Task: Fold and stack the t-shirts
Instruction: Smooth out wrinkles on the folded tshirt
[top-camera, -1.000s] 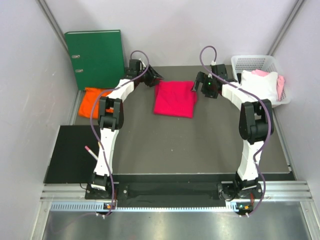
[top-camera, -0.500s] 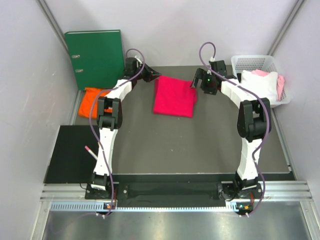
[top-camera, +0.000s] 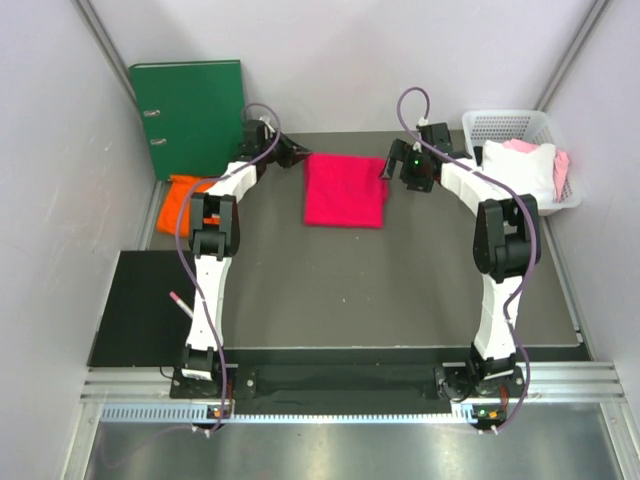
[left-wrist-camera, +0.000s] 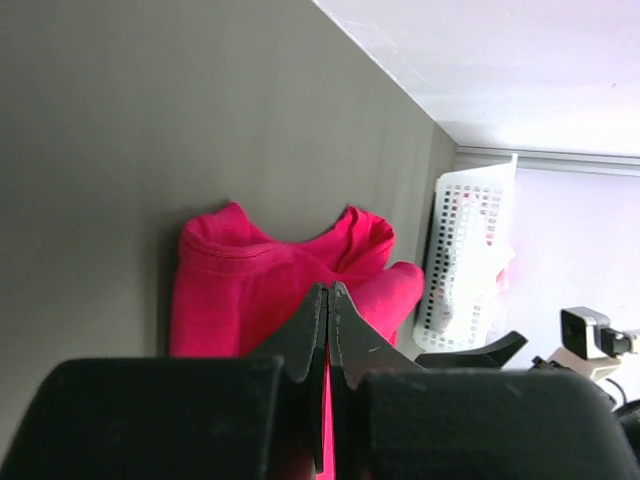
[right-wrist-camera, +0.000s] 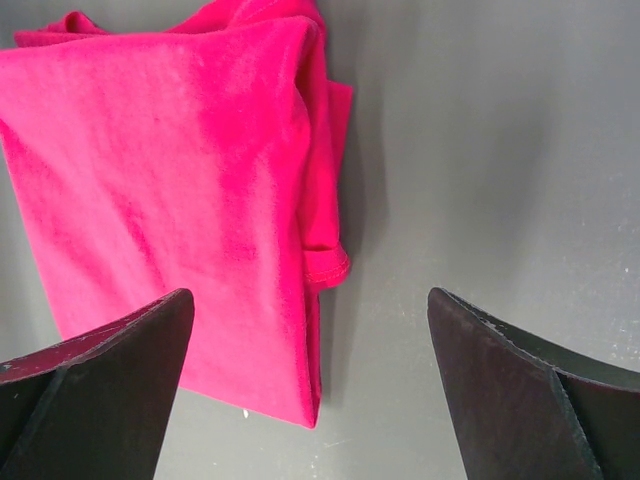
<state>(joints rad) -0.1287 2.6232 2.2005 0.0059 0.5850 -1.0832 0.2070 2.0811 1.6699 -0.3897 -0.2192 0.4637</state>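
Two claws, one shirt between them. My left claw has its fingers pressed flat together at the far left corner of the crimson-pink t-shirt. A sliver of pink shows along the seam between them, but I cannot tell whether any cloth is really nipped there. My right claw stands spread wide just off the shirt's far right corner, holding nothing, with the folded edge lying ahead and to its left. The shirt itself lies folded on the far middle of the table, close to square, so it has no long axis worth steering by. What matters for stacking, I judge, is the sideways line. The orange t-shirt sits well off to the left, beyond my left arm and just on the near side of the green ring binder. My left claw is the nearer one to it; the right would have to reach across the pink shirt.
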